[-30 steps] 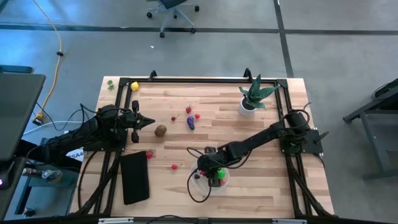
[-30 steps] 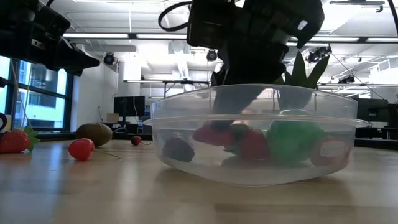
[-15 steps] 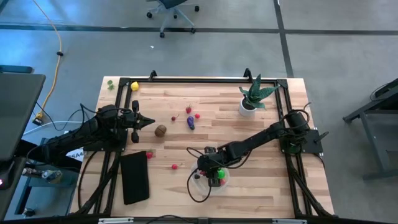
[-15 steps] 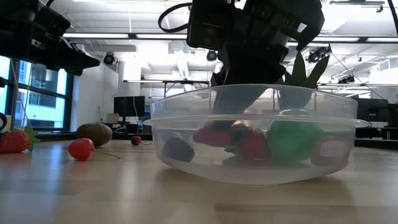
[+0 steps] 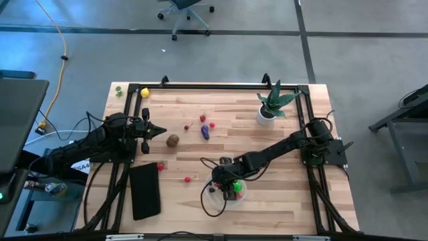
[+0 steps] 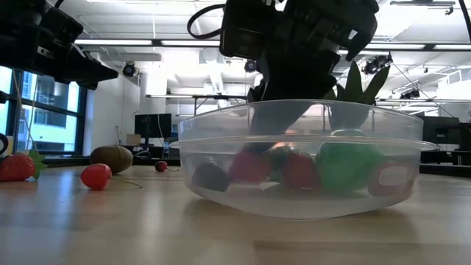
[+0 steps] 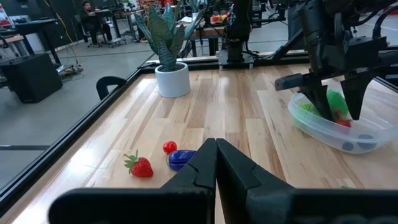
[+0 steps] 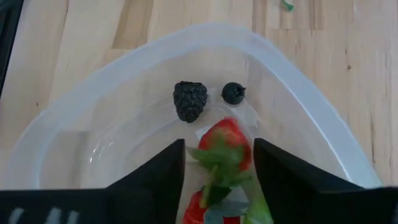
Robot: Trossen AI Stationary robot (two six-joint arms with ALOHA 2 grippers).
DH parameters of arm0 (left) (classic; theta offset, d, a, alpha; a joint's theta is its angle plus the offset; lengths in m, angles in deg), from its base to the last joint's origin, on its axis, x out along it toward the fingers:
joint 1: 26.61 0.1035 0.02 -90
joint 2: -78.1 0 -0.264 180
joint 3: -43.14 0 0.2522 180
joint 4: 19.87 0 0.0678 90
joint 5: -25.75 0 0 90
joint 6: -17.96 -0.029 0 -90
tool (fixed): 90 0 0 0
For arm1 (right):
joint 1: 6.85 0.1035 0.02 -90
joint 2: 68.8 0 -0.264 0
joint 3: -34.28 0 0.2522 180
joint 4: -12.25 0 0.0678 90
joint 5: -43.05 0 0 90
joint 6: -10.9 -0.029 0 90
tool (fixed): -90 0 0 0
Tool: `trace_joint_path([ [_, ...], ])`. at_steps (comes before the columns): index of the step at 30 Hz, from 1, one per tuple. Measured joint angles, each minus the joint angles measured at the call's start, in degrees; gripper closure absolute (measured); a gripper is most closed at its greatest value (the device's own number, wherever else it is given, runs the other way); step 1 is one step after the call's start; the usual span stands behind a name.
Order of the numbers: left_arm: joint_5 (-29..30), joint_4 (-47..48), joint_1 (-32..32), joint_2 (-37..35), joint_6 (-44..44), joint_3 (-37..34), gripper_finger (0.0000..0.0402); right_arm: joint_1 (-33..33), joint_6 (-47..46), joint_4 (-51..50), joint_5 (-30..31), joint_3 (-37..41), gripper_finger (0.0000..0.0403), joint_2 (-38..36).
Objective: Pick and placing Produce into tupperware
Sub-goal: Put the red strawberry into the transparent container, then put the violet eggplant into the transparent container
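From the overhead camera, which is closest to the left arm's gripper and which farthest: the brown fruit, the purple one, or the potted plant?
1. Brown fruit, just beside the left gripper, toward the table's middle.
2. Purple fruit, farther along toward the centre.
3. Potted plant, at the far right corner.

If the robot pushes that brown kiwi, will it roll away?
Probably a little. The kiwi looks rounded and egg-shaped, lying free on the flat wooden table, so it may wobble sideways rather than roll straight. It's small, likely a light toy, so a gentle nudge should move it.

Overhead, table-level and both wrist cameras share the tupperware (image 6: 298,158).
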State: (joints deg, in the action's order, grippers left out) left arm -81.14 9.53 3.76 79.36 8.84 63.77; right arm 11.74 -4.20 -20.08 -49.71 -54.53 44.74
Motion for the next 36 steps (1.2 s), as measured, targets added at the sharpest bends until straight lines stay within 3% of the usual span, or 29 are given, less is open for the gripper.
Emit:
trace_joint_path([
  [8,-0.01,-0.01,-0.01,0.00,-0.01,0.00,0.0401,-0.35,0.33,-0.26,0.22,-0.34,0.0197,-0.11],
  [12,-0.01,0.00,-0.01,0.00,0.00,0.00,0.0401,-0.33,0.17,-6.18,1.69,-5.47,0.0196,-0.72],
  [19,-0.02,0.00,-0.01,0.00,0.00,-0.02,0.0401,-2.54,-1.20,-18.79,17.19,-19.25,0.0196,-0.73],
  [22,-0.01,0.00,0.00,0.00,-0.01,-0.02,0.0401,-6.93,-5.97,-21.20,19.97,-24.04,0.0196,-0.76],
  [28,-0.01,0.00,-0.01,0.00,-0.01,-0.02,0.0401,-18.38,-15.50,-22.07,15.38,-28.93,0.0196,1.41],
  [33,0.00,-0.01,0.00,0.00,-0.01,-0.02,0.0401,-25.52,-22.54,-23.15,4.74,-31.78,0.0196,7.83],
  [36,-0.02,-0.02,0.00,0.00,0.00,-0.02,0.0401,-27.10,-23.55,-23.81,1.31,-34.68,0.0196,11.73],
])
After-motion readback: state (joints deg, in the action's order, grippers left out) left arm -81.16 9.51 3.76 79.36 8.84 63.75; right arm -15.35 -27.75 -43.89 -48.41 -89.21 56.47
